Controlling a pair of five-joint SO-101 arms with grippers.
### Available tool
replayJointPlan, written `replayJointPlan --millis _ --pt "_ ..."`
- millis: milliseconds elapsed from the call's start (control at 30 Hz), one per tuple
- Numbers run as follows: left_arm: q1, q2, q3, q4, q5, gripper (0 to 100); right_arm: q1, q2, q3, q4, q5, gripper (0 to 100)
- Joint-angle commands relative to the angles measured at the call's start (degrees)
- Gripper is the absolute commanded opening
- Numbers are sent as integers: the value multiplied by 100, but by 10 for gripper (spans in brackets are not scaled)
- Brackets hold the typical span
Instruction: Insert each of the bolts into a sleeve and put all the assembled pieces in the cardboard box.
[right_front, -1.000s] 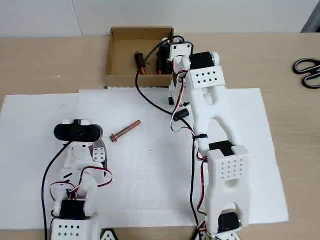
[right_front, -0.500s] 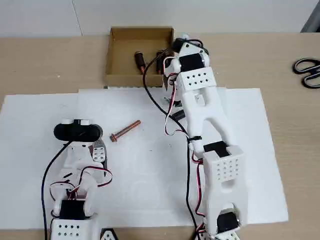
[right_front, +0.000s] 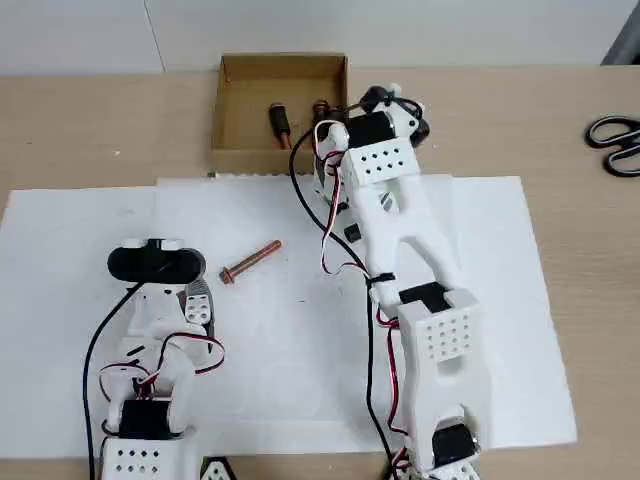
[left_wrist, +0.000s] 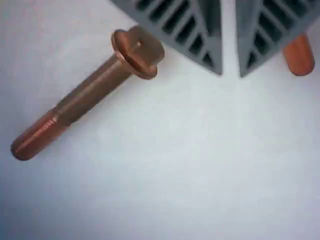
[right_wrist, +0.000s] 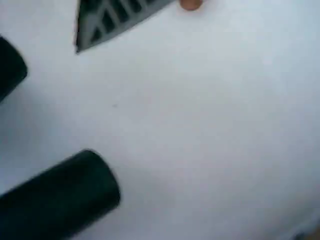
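Observation:
A copper bolt (right_front: 250, 262) lies bare on the white paper (right_front: 300, 380); in the left wrist view this bolt (left_wrist: 85, 102) is just beside my left gripper (left_wrist: 230, 72), which is slightly open and empty. That left gripper (right_front: 198, 302) rests at the lower left. The cardboard box (right_front: 232, 100) at the back holds three assembled pieces (right_front: 280, 122) (right_front: 320, 108). My right arm (right_front: 385, 165) stands just in front of the box's right corner. One grey finger (right_wrist: 112, 20) of the right gripper hangs over the paper, open, holding nothing. A black sleeve (right_wrist: 60, 200) lies on the paper below it.
Scissors (right_front: 615, 140) lie at the table's far right edge. Cables (right_front: 330, 235) trail from the right arm over the middle of the paper. A second dark shape (right_wrist: 7, 70) sits at the rim of the right wrist view.
The right arm has shifted a little by the box's right corner. The left arm and the bolt have not moved.

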Motion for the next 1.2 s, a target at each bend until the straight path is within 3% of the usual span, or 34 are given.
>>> replayJointPlan --millis 0,233,1033,1167 --pt "-26 -35 -13 -114 -18 7 -66 -31 -26 31 -53 258" --pt "-26 -35 -13 -114 -18 7 -40 66 -35 4 -62 171" --pt "-26 -35 -13 -114 -18 7 374 664 -70 -356 -26 164" --pt "-26 -35 -13 -114 -18 7 374 664 -70 -338 -26 64"
